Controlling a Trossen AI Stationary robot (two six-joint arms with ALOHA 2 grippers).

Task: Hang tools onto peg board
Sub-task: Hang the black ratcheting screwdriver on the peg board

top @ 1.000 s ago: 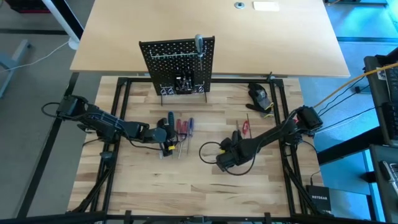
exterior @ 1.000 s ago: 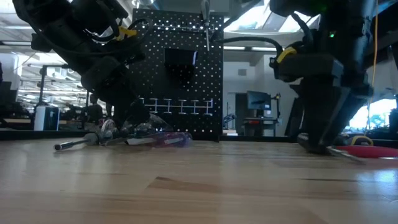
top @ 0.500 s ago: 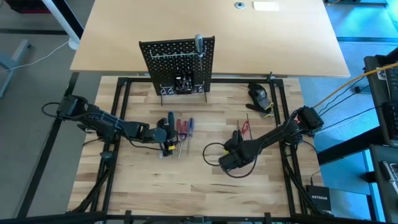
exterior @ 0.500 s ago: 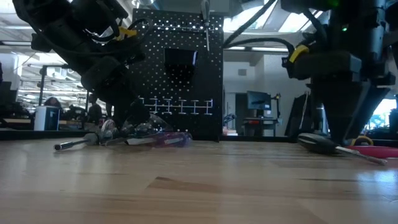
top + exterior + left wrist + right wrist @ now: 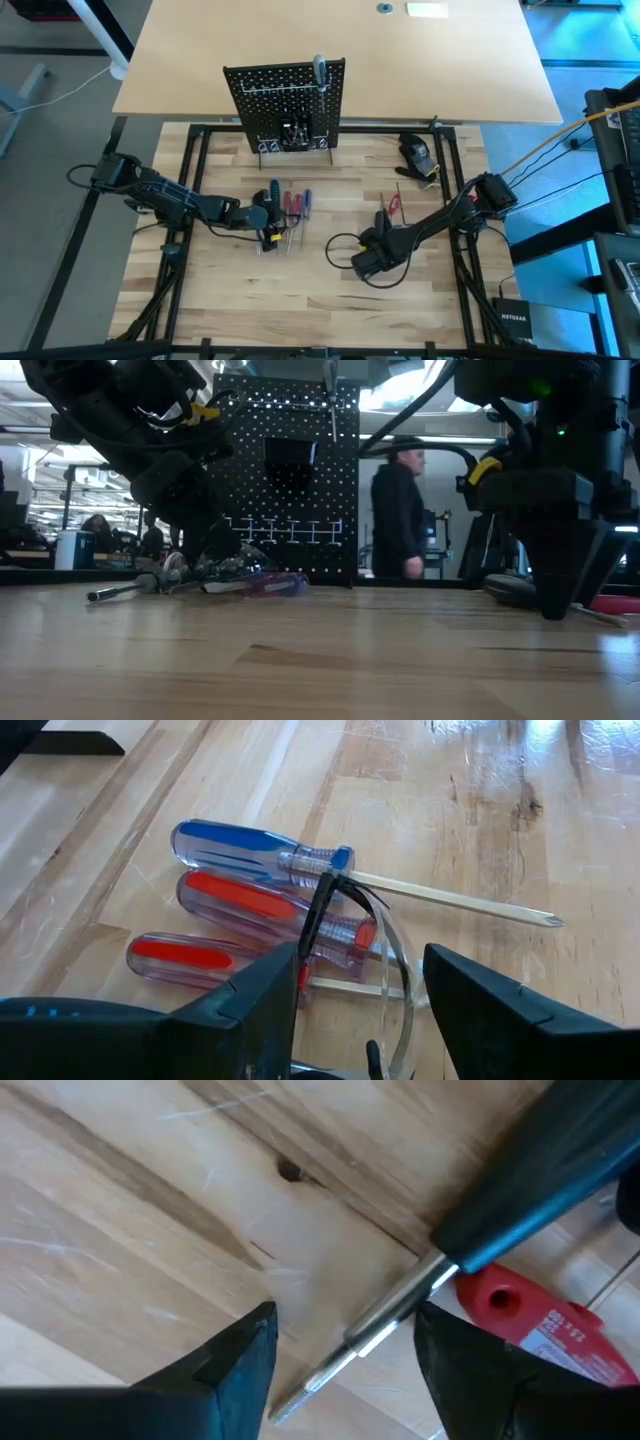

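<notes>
Tools (image 5: 290,208) loose before peg board (image 5: 287,103); both arms' fingers (image 5: 480,1010) apart, empty; red label (image 5: 530,1315) "5.5 x".

I see a pale wooden desk (image 5: 300,290) made of butcher-block planks, with a smoother tan board (image 5: 200,50) beyond it. The peg board (image 5: 287,100) stands upright on wire feet at the desk's far edge. Left of centre lies a cluster of screwdrivers: a blue-handled one (image 5: 250,847) and two red-handled ones (image 5: 250,900) side by side, shafts pointing the same way. Right of centre a black-handled screwdriver (image 5: 530,1175) lies flat, just beside a small red tool (image 5: 530,1315). A dark rounded lump (image 5: 417,153) sits near the desk's far right corner.
</notes>
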